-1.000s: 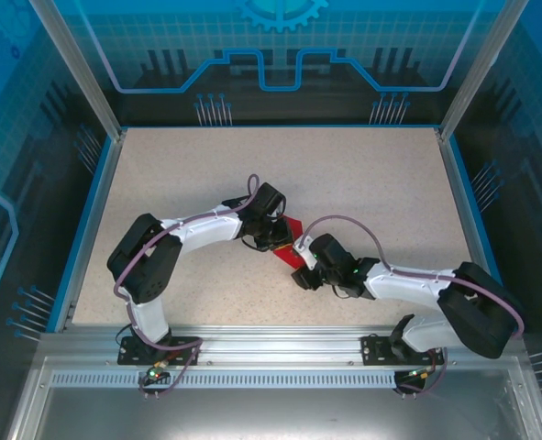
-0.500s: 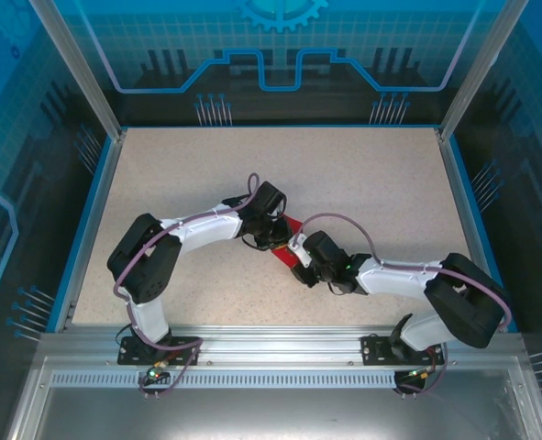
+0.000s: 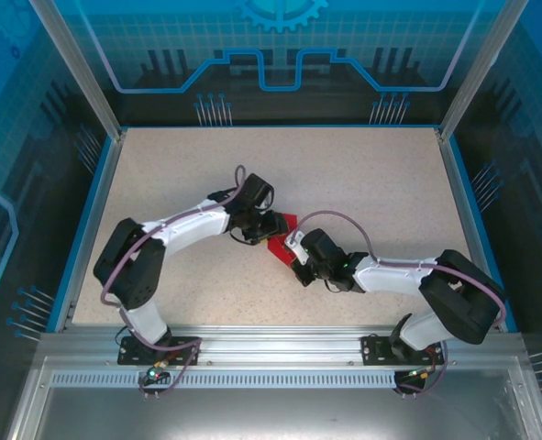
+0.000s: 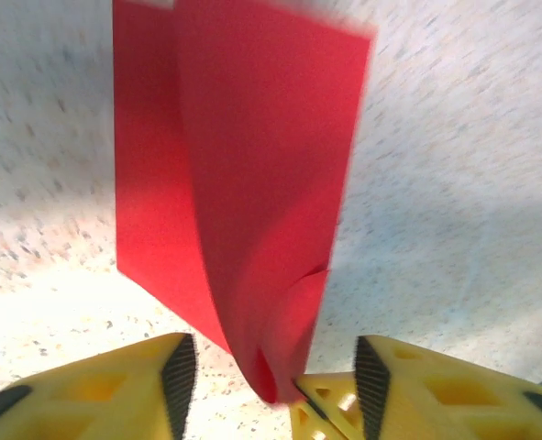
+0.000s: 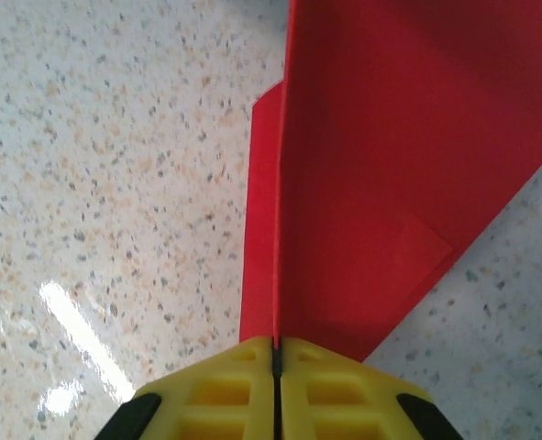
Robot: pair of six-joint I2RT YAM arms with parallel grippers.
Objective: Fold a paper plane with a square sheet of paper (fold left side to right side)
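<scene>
Red paper edge clamped in closed right hand, left hand fingers parted, curled flap between them

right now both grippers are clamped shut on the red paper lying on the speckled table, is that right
Not quite. The right gripper is clamped shut on the red paper, but the left gripper is open. The left wrist view shows its jaws standing apart either side of the paper's curled edge. The rest holds: the paper is on the speckled table.
</scene>
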